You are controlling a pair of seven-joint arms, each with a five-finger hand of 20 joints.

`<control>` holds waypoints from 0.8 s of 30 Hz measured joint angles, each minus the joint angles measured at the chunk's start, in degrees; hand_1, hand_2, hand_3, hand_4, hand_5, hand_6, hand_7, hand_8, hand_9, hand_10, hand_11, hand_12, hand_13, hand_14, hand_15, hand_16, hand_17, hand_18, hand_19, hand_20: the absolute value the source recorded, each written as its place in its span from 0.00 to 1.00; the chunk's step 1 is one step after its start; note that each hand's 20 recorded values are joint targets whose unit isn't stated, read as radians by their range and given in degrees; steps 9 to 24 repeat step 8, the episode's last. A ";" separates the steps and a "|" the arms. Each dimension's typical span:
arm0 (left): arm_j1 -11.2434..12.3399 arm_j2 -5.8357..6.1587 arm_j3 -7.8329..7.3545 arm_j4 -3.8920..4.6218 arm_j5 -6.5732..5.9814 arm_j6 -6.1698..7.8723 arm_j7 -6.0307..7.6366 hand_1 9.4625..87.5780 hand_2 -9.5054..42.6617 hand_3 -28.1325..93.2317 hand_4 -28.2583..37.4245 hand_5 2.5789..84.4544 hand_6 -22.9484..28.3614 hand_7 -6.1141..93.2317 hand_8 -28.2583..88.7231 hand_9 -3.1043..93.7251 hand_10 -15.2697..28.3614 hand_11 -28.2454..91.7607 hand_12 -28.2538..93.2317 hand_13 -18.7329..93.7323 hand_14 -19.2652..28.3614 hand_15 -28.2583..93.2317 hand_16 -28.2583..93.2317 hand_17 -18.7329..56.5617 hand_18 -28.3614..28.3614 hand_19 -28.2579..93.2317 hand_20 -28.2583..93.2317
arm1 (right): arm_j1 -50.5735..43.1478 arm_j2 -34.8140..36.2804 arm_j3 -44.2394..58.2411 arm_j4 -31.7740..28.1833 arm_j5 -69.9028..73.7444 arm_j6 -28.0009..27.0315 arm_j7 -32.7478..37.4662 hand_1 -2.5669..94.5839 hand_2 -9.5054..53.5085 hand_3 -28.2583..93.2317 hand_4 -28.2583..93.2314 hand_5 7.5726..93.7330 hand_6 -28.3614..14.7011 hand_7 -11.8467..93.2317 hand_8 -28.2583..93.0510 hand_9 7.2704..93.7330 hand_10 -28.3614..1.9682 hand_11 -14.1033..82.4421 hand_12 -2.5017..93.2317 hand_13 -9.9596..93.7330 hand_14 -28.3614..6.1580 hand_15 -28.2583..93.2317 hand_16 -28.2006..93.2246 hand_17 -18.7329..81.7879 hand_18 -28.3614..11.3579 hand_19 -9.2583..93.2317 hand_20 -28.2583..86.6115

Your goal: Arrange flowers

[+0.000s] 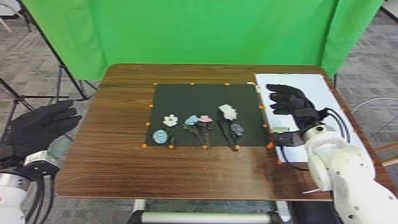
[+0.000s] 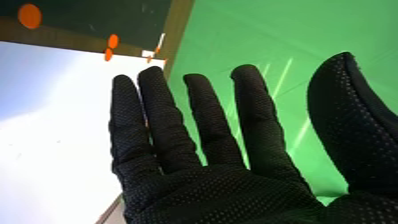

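With right hand (image 1: 289,100) open above white sheet (image 1: 311,84) — best to reach left, gently pinching large white flower (image 1: 228,111) by stem (image 1: 234,146).

The open black-gloved hand (image 2: 226,192) spreads before a white sheet (image 2: 53,130) and green cloth (image 2: 266,45).

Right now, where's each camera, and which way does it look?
Head view: on the robot's head, looking forward and down at the flowers; the left robot hand, right robot hand and white arms show.
Right wrist view: on that wrist, looking past the right robot hand's palm to the green cloth.
Both share that hand, the cloth and dark mat.
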 measured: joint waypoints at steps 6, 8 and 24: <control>0.23 0.36 0.21 0.00 -0.40 0.24 0.68 0.23 0.24 0.89 0.17 0.57 0.70 0.21 0.17 0.46 0.85 0.49 0.32 0.41 0.99 0.72 0.14 0.13 0.95 0.71 0.33 | 0.42 0.01 1.05 0.17 0.29 -0.24 -0.04 0.24 0.26 0.95 0.00 0.36 0.62 0.31 0.12 0.37 0.45 0.26 0.18 0.39 0.26 0.50 0.34 0.30 0.21 0.65 0.32; 0.25 0.51 0.33 0.01 -0.49 0.32 0.89 0.23 0.24 0.89 0.17 0.57 0.70 0.21 0.17 0.46 0.86 0.49 0.32 0.41 0.99 0.72 0.14 0.13 0.95 0.71 0.32 | 0.27 -0.02 1.68 0.15 0.32 -0.58 -0.25 0.24 0.26 0.95 0.00 0.36 0.62 0.31 0.12 0.37 0.45 0.26 0.18 0.39 0.26 0.50 0.34 0.30 0.21 0.65 0.32; 0.25 0.51 0.33 0.01 -0.49 0.32 0.89 0.23 0.24 0.89 0.17 0.57 0.70 0.21 0.17 0.46 0.86 0.49 0.32 0.41 0.99 0.72 0.14 0.13 0.95 0.71 0.32 | 0.27 -0.02 1.68 0.15 0.32 -0.58 -0.25 0.24 0.26 0.95 0.00 0.36 0.62 0.31 0.12 0.37 0.45 0.26 0.18 0.39 0.26 0.50 0.34 0.30 0.21 0.65 0.32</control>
